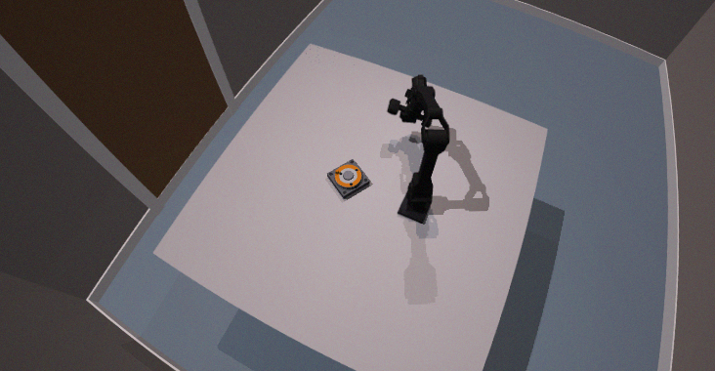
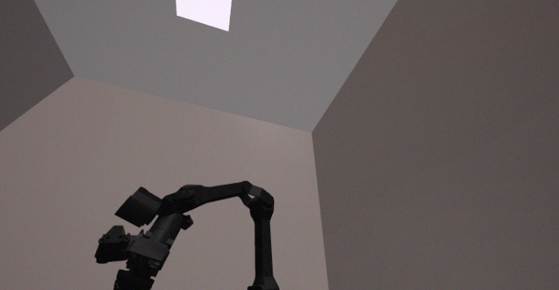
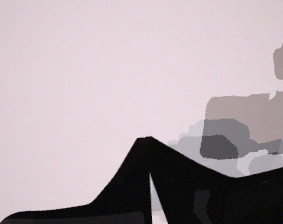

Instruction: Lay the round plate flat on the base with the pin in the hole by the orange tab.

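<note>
My pincer (image 3: 150, 183) is pressed together on nothing, hanging over the pale table (image 1: 279, 248), far from my own foot. The round plate (image 1: 348, 175), orange-ringed, sits on its dark square base (image 1: 336, 185) well apart from me, to the left of my arm (image 1: 425, 158).

Arm (image 1: 425, 163): matt black, plastic-like, smooth. Gripper (image 3: 150, 192) fingers: same matt black, faint sheen. Plate (image 1: 348, 175) beside the arm: orange ring, flat finish, pale grey centre. Base (image 1: 363, 184) under it: dark grey, matt. Table (image 1: 279, 248): off-white, smooth, non-glossy.
</note>
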